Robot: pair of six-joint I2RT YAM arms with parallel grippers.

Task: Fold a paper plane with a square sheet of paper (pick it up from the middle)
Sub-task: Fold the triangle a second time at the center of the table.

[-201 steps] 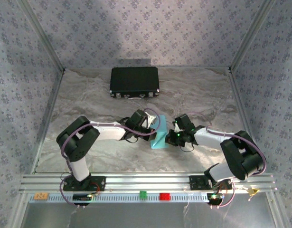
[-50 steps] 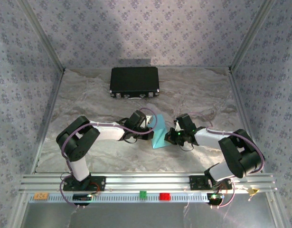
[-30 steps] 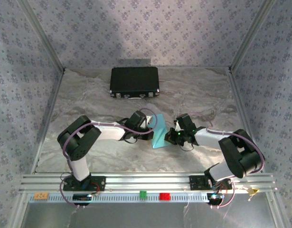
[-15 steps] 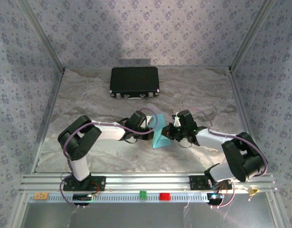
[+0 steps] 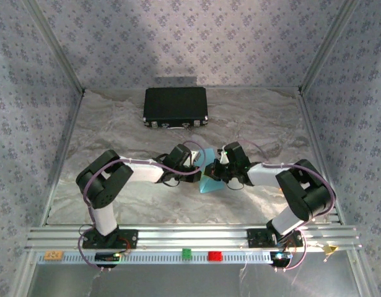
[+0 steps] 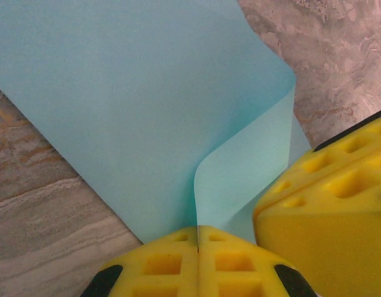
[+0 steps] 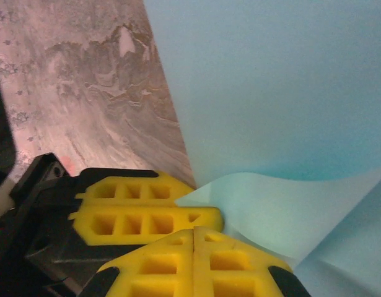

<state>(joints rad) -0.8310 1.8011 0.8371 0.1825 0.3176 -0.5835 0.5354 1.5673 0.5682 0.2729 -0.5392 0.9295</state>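
Left wrist view: the left hand (image 6: 197, 240) is pinched tight on an edge of the light-blue sheet of paper (image 6: 140, 93). A curled flap rises from between its yellow pads, and the right hand's fingers (image 6: 329, 204) press in just beside. From the right wrist, the right hand (image 7: 194, 241) is shut just beside a bent flap of the sheet. From above, the paper is a narrow creased triangle at mid-surface, between both hands, broad end toward the arms' bases. Bare marbled surface (image 5: 116, 130) lies open on every side. The black case (image 5: 175, 106) sits well apart, near the back wall.
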